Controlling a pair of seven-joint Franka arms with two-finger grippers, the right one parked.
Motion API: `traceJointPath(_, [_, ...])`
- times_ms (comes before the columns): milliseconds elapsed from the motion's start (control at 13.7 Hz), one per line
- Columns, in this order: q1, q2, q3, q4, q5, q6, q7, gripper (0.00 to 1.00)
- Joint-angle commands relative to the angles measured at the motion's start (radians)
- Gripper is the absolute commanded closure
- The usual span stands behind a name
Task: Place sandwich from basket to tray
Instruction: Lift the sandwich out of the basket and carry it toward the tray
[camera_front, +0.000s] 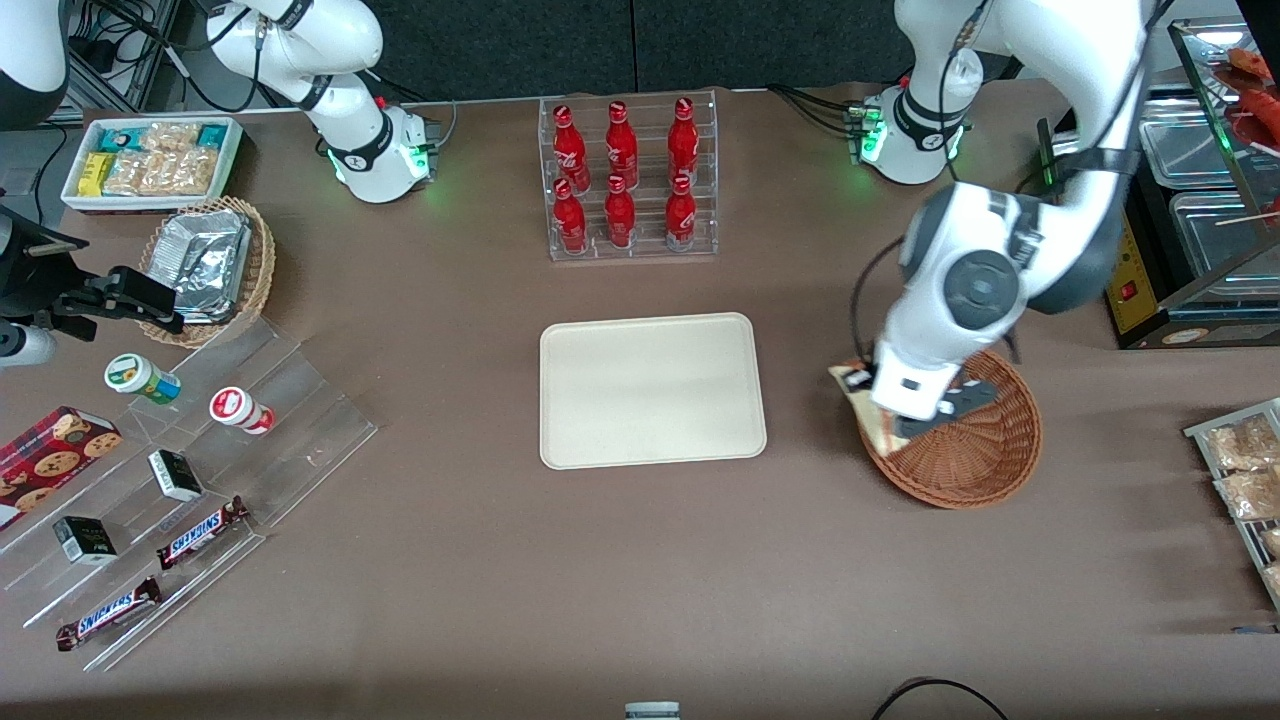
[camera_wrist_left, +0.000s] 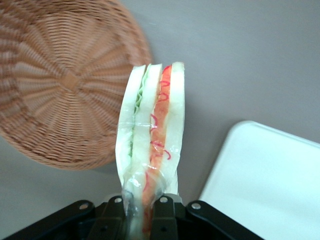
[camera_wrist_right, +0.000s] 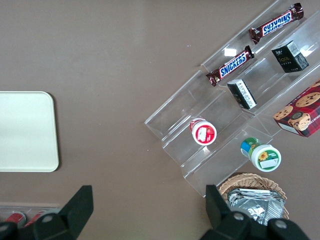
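My left gripper (camera_front: 885, 405) is shut on the sandwich (camera_wrist_left: 152, 130), a plastic-wrapped wedge of pale bread with red-orange and white layers. It holds the sandwich lifted above the rim of the reddish-brown wicker basket (camera_front: 985, 450), at the side toward the tray. The sandwich peeks out beside the gripper in the front view (camera_front: 858, 392). The basket (camera_wrist_left: 55, 85) shows nothing in it in the wrist view. The cream-white tray (camera_front: 652, 390) lies flat at the table's middle, with nothing on it; its corner also shows in the wrist view (camera_wrist_left: 270, 180).
A rack of red bottles (camera_front: 628, 180) stands farther from the camera than the tray. A tan basket with foil packets (camera_front: 210, 262), a white snack bin (camera_front: 150, 160) and a clear tiered stand (camera_front: 170, 490) lie toward the parked arm's end. Snack packets (camera_front: 1240, 470) lie toward the working arm's end.
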Motion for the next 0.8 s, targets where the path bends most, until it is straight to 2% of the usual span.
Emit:
traceJointPath(0, [-0.104,0.084,0.013,0.111,-0.006,-0.027,0.013,1.0])
traceJointPath(292, [-0.222,0.197,0.013,0.234,-0.006,-0.024,-0.004,1.0])
traceJointPath(730, [-0.336,0.397,0.013,0.447,-0.01,-0.065,-0.012,1.0])
